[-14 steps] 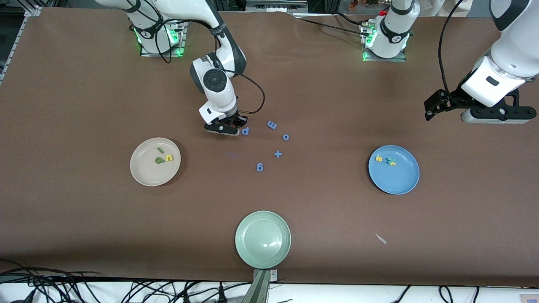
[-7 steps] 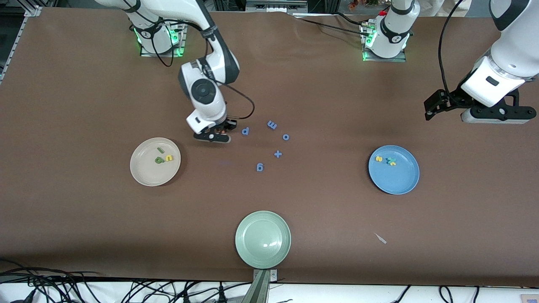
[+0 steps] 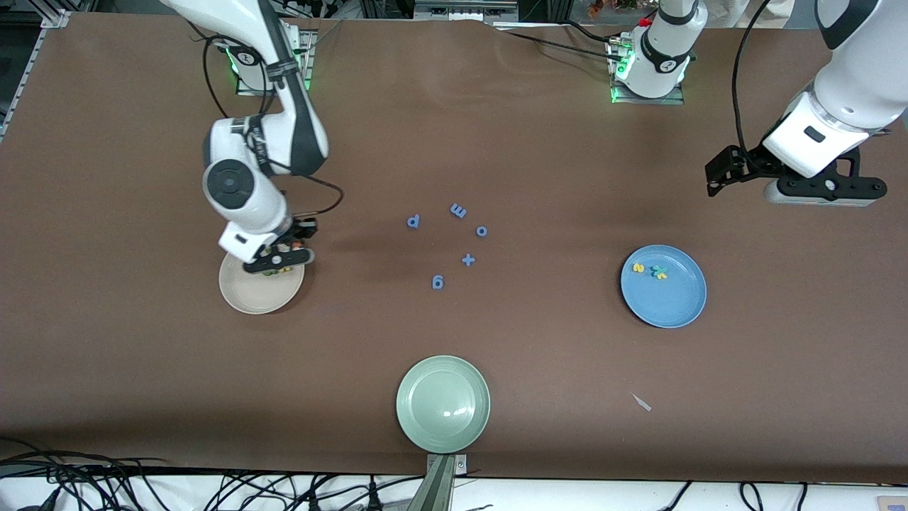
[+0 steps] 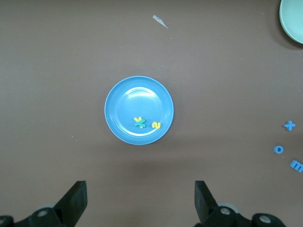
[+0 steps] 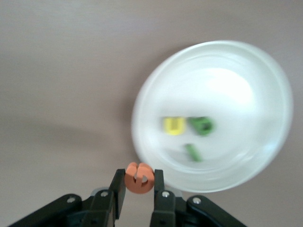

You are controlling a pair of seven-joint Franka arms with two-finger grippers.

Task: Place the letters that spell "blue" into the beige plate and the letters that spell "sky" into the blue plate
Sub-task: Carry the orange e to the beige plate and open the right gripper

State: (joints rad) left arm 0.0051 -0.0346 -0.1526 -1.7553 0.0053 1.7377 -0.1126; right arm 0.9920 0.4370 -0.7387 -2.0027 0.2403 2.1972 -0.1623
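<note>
The orange e, likely light, soft foam that is best pinched across its flat sides, is sitting clenched in the right jaws over the beige plate. The left jaws are waiting released above the bench.

Orange e; beige plate; blue plate (sky-blue); green plate; brown table.

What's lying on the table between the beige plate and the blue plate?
In the front view, five small blue foam shapes lie scattered on the table between the beige plate and the blue plate; the rest is bare.
</note>
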